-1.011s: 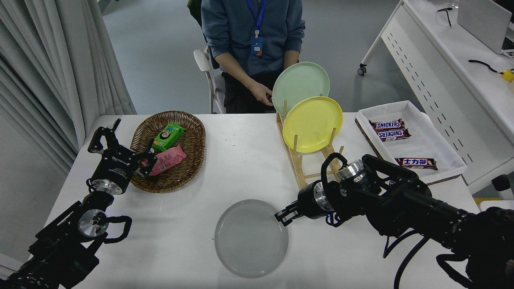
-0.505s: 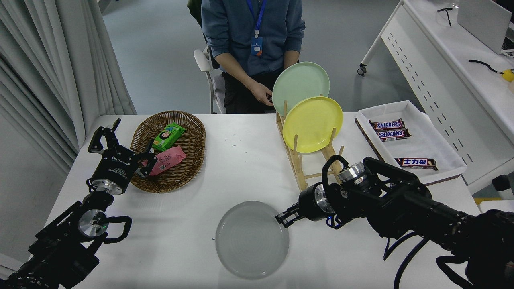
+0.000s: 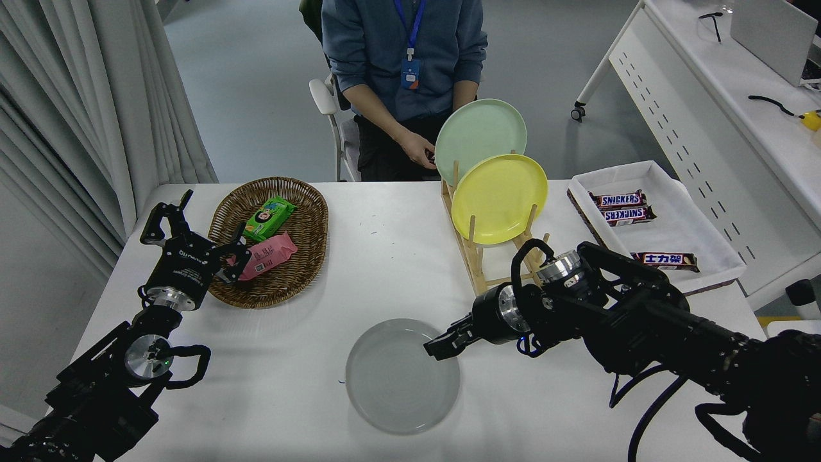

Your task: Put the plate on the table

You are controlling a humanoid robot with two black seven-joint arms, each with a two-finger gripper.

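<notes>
The light-grey plate is low over the white table, near the front middle. My right gripper comes in from the right and is shut on the plate's upper right rim, its tips reaching in over the plate. I cannot tell whether the plate rests on the table top. My left gripper is parked at the left, open, beside the wicker basket.
A wooden rack behind my right arm holds a yellow plate and a pale green plate. A wicker basket with snack packs is at the back left. A white tray with candy bars is at the right. A person sits at the far side.
My right gripper has moved left and slightly up, further in over the plate's rim. The plate's outline has become shorter, its near edge further from the table's front.
</notes>
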